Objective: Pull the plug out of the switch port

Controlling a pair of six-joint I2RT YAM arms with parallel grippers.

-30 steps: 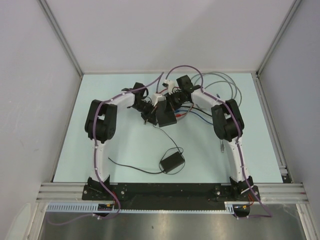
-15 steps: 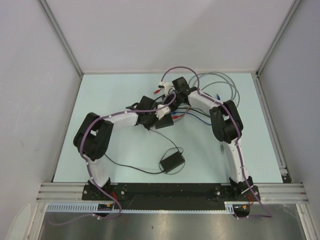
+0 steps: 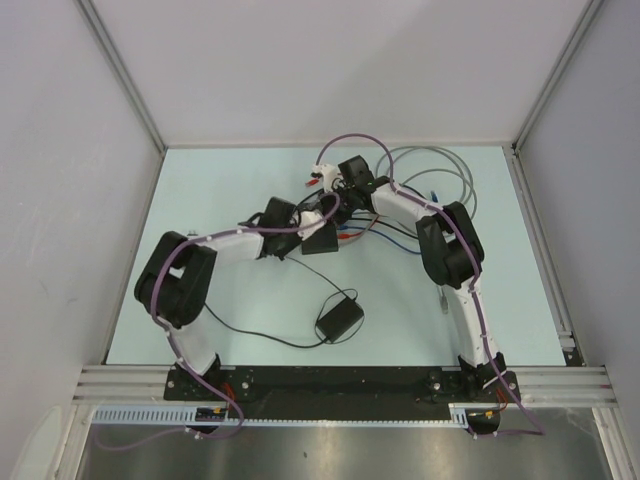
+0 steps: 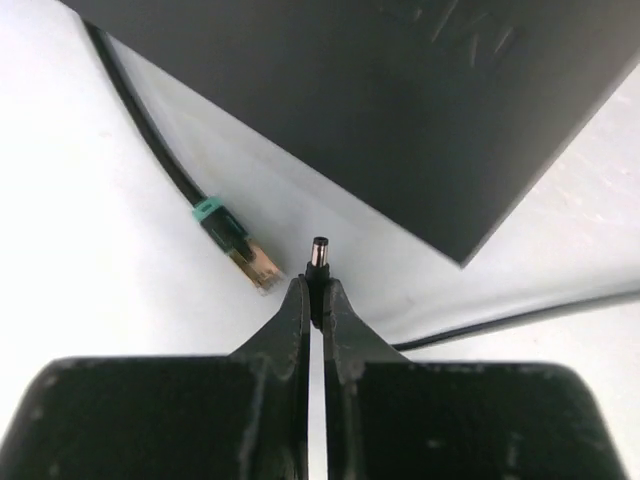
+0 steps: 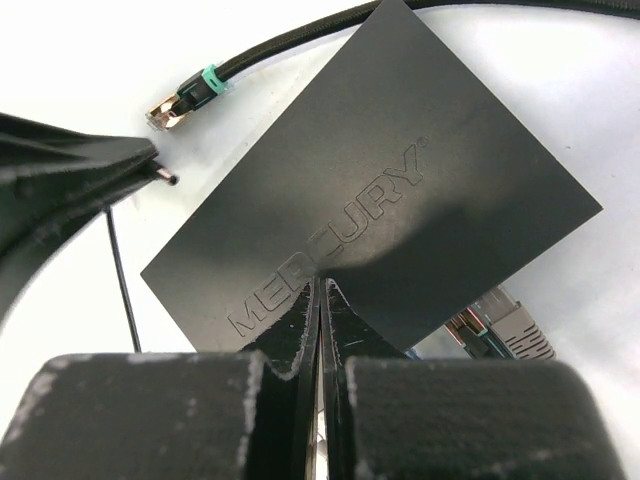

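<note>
Grey walls close in a pale table, and the switch lies flat towards its far middle, between the two arms.

The left pincer is closed down to a thin slit on the small black barrel plug, whose tip pokes out past the fingertips. The plug is clear of the switch. The black box lies ahead of this pincer, one corner just to the right of the plug tip, with a strip of bare table between them.

A network connector with a green band lies loose on the table just left of the plug.

The right pincer is closed with nothing between its fingers. Its tips stand over the switch's top face by the near edge, just below the raised lettering. A grey connector sits at the switch's lower right side.

The power adapter lies nearer the arm bases, well apart from the switch, its thin cord trailing left.
</note>
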